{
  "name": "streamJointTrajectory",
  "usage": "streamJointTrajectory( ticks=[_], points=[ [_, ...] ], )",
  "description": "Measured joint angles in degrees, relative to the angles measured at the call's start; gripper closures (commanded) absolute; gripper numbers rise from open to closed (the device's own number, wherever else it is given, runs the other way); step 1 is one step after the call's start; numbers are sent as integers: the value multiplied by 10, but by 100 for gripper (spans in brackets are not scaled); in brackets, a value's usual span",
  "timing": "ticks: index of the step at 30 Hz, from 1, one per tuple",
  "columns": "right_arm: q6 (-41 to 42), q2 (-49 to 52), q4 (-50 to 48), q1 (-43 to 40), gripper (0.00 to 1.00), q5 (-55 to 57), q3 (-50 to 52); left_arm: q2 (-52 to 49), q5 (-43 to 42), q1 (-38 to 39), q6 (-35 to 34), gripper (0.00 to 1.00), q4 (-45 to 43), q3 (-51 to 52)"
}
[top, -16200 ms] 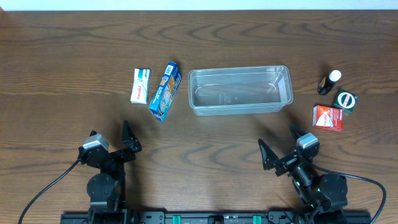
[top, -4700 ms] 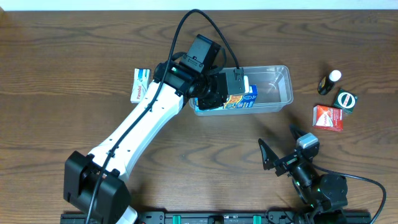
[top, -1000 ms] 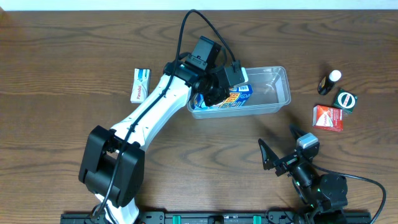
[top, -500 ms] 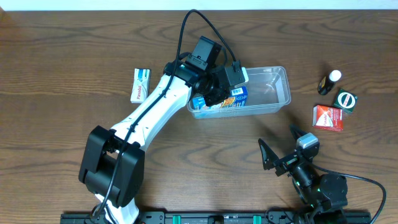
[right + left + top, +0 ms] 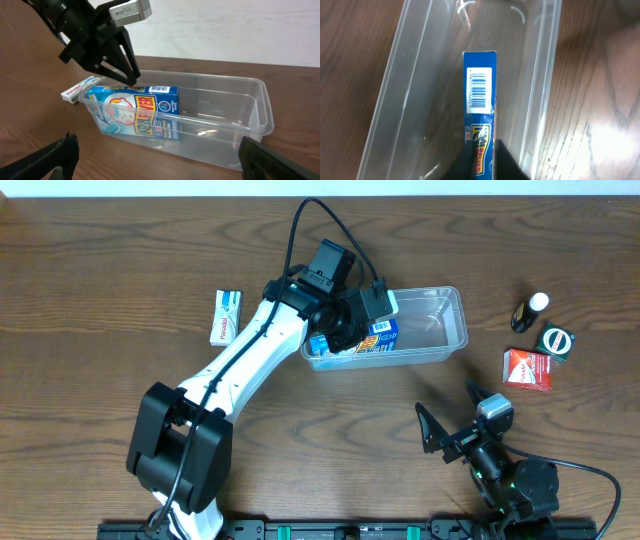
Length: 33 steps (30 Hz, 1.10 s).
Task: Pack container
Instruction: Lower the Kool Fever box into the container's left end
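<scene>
The container (image 5: 452, 330), a clear tub, sits at the table's centre back. Inside it a blue box (image 5: 377, 340) stands on its long edge along the near wall, towards the left end. My left gripper (image 5: 347, 334) reaches down into the tub and is shut just above the box's top edge. In the left wrist view both dark fingers flank the blue box (image 5: 480, 95) at the gripper (image 5: 482, 162), inside the container (image 5: 395, 90). The right wrist view shows the box (image 5: 135, 117) upright in the container (image 5: 250, 120). My right gripper (image 5: 450, 412) rests open near the front right, holding nothing.
A white box (image 5: 226, 317) lies left of the tub. Right of the tub are a dark bottle with a white cap (image 5: 528, 311), a square green box (image 5: 556, 341) and a red box (image 5: 527, 369). The left arm stretches diagonally from the front left.
The blue box has gone from the table into the tub, on its edge against the near wall. The left gripper carried it there. The right arm stayed still.
</scene>
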State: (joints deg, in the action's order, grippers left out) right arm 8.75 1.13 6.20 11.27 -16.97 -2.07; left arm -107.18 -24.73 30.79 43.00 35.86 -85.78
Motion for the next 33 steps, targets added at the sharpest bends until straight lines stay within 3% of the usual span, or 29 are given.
streamJointTrajectory(
  ticks=[11, 21, 33],
  points=[
    [0, 0, 0, 0, 1, 0, 0, 13, 8, 0, 3, 94, 7, 0],
    [0, 0, 0, 0, 1, 0, 0, 14, 9, 0, 3, 94, -47, 0],
    [0, 0, 0, 0, 1, 0, 0, 14, 9, 6, 3, 94, 92, 1]
  ],
)
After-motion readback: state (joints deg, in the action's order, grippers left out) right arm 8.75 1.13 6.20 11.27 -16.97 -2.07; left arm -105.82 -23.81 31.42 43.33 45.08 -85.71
